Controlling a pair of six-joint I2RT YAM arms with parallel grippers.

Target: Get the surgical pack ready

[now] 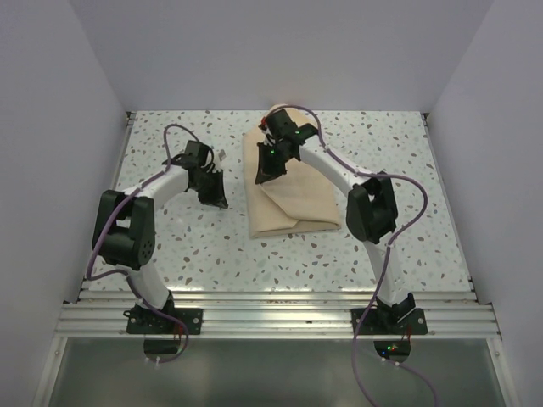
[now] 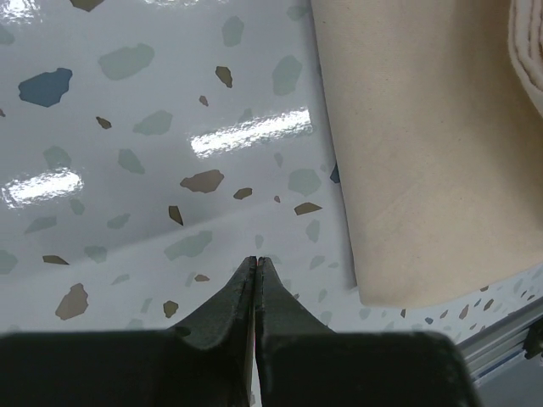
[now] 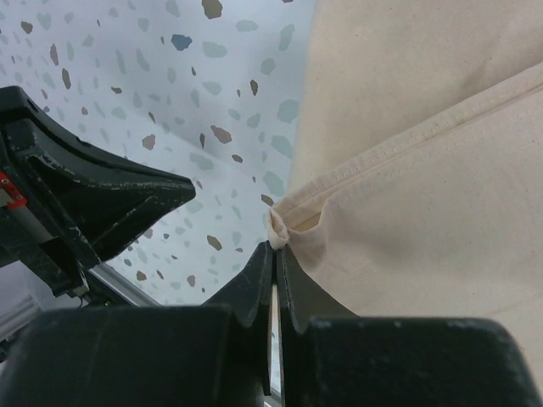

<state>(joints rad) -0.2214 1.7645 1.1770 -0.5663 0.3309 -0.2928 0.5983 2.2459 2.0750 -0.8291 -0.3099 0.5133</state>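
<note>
The surgical pack shows as a tan wrap sheet (image 1: 293,199), lying folded on the speckled table (image 1: 187,246) at centre. My right gripper (image 1: 265,174) hangs over its upper left part. In the right wrist view the gripper (image 3: 277,246) is shut on a pinched hem of the wrap (image 3: 424,212), which bunches at the fingertips. My left gripper (image 1: 216,202) hovers left of the wrap. In the left wrist view its jaws (image 2: 256,259) are shut with nothing between them, over bare table, with the wrap (image 2: 424,153) to the right. Whatever lies under the folds is hidden.
White walls close in the table on the left, right and back. An aluminium rail (image 1: 271,318) runs along the near edge where both arm bases are bolted. The left gripper's black body (image 3: 102,195) shows close beside the right gripper.
</note>
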